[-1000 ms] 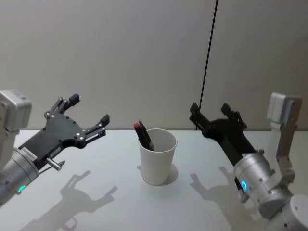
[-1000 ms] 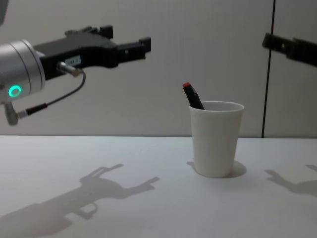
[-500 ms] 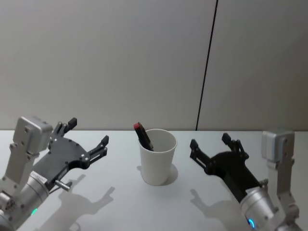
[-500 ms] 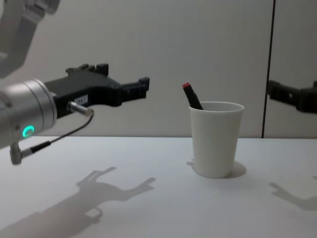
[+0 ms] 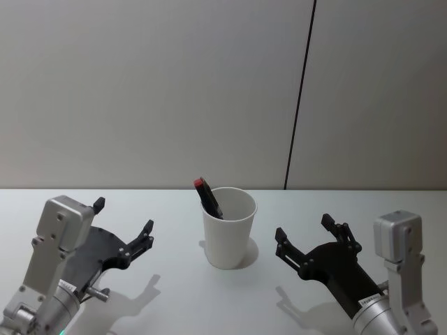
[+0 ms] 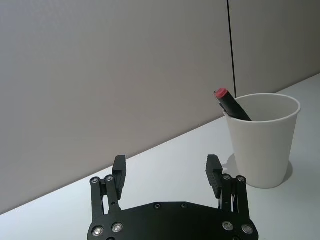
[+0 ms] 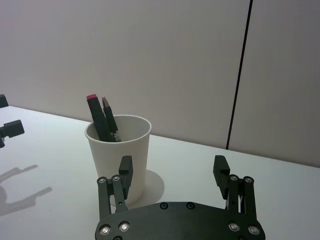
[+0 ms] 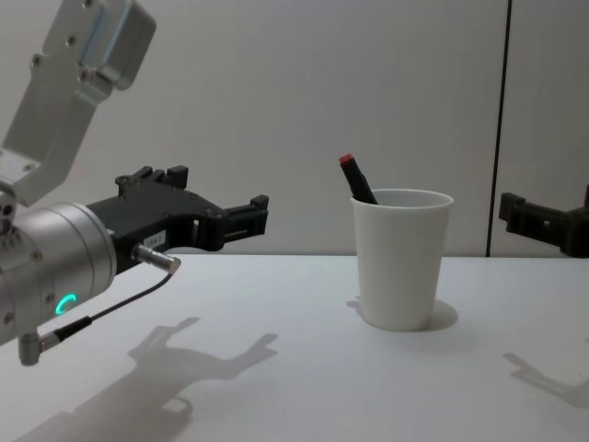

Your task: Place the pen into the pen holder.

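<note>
A white paper cup point(image 5: 229, 228), serving as the pen holder, is seen standing upright on the white worktop point(image 5: 174, 293), near its middle and in front of a pale wall. A black pen with a red cap point(image 5: 207, 197) is held inside the cup, leaned against the rim on the robot's left side, its red end raised above the rim. From the right wrist camera a second, slimmer dark pen point(image 7: 110, 120) is seen resting beside the red-capped one in the same cup.

The left pincer point(image 5: 124, 229) is held low over the worktop to the left of the cup, well apart from it, with its fingers spread and nothing between them; its shadow is cast on the surface below. The right pincer point(image 5: 306, 239) is held low on the other side of the cup, likewise apart from it, spread wide and empty. Both pincers are pointed forward and inward, toward the cup. In the chest camera the left pincer point(image 8: 216, 214) is shown level with the cup's upper half.
</note>
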Robot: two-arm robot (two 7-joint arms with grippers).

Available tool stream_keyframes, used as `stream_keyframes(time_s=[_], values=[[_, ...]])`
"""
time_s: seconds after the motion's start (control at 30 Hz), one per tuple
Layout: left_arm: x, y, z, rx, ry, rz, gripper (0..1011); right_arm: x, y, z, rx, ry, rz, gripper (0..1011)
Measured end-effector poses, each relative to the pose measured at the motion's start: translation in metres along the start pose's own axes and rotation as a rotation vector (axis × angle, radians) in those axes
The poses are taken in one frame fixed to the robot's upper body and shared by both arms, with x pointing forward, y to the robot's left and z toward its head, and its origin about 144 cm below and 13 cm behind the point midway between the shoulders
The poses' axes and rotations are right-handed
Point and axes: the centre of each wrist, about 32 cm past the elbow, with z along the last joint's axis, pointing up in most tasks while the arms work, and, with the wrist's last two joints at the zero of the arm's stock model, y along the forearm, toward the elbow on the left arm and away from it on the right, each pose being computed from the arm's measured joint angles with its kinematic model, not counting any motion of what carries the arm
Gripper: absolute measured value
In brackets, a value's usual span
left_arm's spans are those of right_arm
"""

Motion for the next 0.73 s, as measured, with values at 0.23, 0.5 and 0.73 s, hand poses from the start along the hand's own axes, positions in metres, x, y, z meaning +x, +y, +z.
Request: stream_keyframes(time_s=[0.23,0.5,0.73], values=[[-0.0017,0.0008,-0.0007,0.005,-0.002,0.006,1003,0.0001,-0.0001,-0.0001,0.0,0.0,0.0,1001],[-0.0016,0.0009,-0.0007,0.005,-0.003,0.007,1003,0.0001,-0.0002,-0.0001,0.0,0.0,0.0,1001],[-0.0014,0.0009,-0.0007,0.005,-0.003,0.007,1003,0.0001,-0.0001,-0.0001,-0.001,0.0,0.0,1001]])
